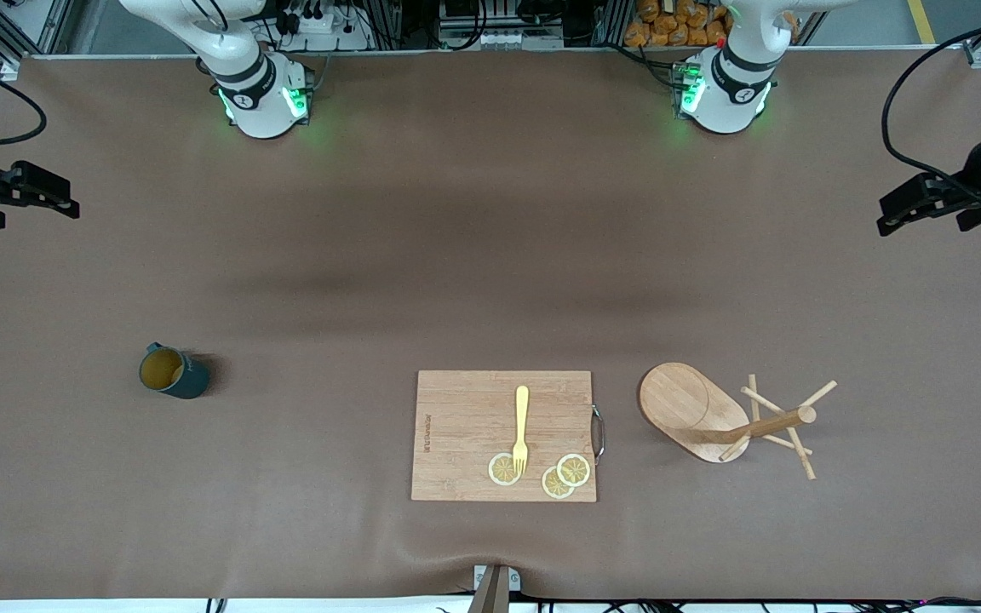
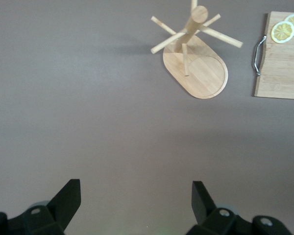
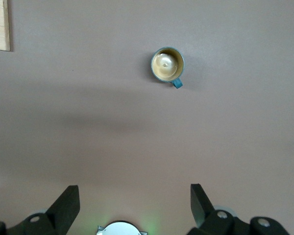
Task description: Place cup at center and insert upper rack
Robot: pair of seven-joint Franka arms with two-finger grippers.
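Brown paper covers the worktop [image 1: 490, 238], which fills the front view. At lower centre lies a wooden cutting board [image 1: 465, 434] bearing a yellow fork [image 1: 521, 426] and lemon slices [image 1: 573, 469]. At lower right of that view, just beside the board toward the left arm's end, stands the upper rack [image 1: 695, 413], upright on its oval base, its pegs untouched. At lower left, well apart from the board, the cup [image 1: 172, 372] stands upright, mouth up. The right claw [image 1: 43, 197] hangs at the left edge of the view, the left claw [image 1: 912, 204] at the right edge; both wrist views show the fingers spread wide and empty. Judged stage: neither step begun. The next move probably calls for the right claw to descend over the cup and grip its rim or handle [image 3: 177, 83].
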